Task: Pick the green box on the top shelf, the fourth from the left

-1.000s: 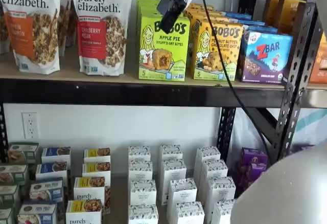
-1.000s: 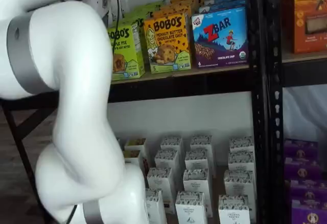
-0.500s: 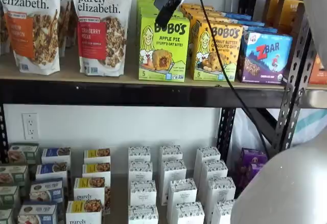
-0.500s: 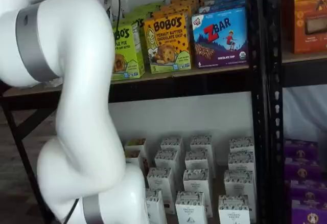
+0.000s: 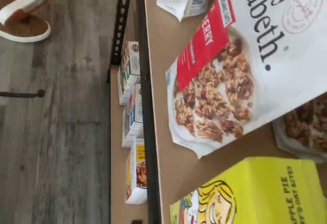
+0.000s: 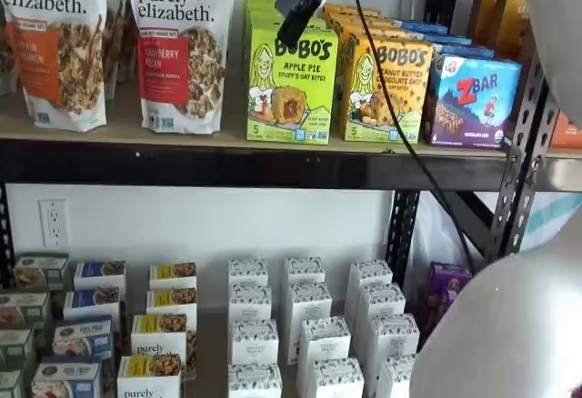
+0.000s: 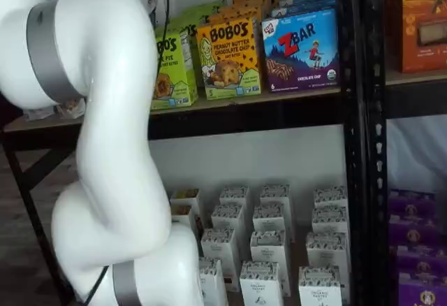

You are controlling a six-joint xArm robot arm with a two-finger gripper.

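Note:
The green box (image 6: 291, 84), a lime-green Bobo's Apple Pie carton, stands upright at the front of a row on the top shelf (image 6: 109, 130), between a cranberry granola bag and the yellow-orange Bobo's box. My gripper (image 6: 298, 12) hangs from the view's top edge, just in front of the box's upper edge. Its black fingers show as one dark shape with no gap and no box in them. In a shelf view the arm hides the left part of the green box (image 7: 174, 68). The wrist view shows the green box (image 5: 265, 193) close by on the tan board (image 5: 168, 147).
Purely Elizabeth granola bags (image 6: 182, 48) stand left of the green box. The yellow-orange Bobo's box (image 6: 386, 89) and the blue ZBar box (image 6: 473, 98) stand to its right. Small white cartons (image 6: 305, 325) fill the lower shelf. A black upright (image 6: 523, 144) and my white arm (image 7: 105, 145) stand in front.
The gripper has risen and moved a little left, from over the box's upper front to its top edge. The arm has shifted in both shelf views.

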